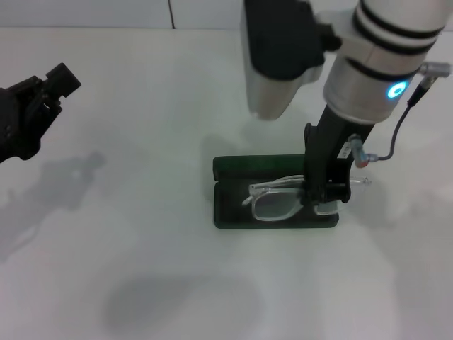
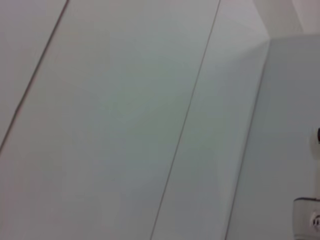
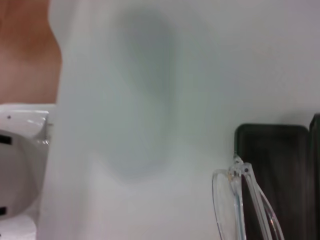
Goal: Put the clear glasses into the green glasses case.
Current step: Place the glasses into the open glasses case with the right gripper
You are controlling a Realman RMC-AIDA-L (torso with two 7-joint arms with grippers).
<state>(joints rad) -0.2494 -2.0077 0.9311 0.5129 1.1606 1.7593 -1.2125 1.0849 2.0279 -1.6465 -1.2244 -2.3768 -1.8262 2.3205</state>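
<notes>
The green glasses case [image 1: 231, 205] lies open in the middle of the white table, with its lid [image 1: 258, 165] folded back toward the far side. The clear glasses [image 1: 274, 203] hang just over the case's base, one end sticking out past its right edge. My right gripper [image 1: 325, 193] points straight down and is shut on the glasses near their right lens. The right wrist view shows one clear lens and folded arm of the glasses [image 3: 235, 200] in front of the dark case [image 3: 272, 150]. My left gripper [image 1: 39, 99] is parked far off at the table's left.
The white table [image 1: 141, 269] spreads around the case, with the arms' shadows on it. A white wall with seams [image 2: 190, 115] fills the left wrist view. A piece of white robot body [image 3: 20, 165] shows in the right wrist view.
</notes>
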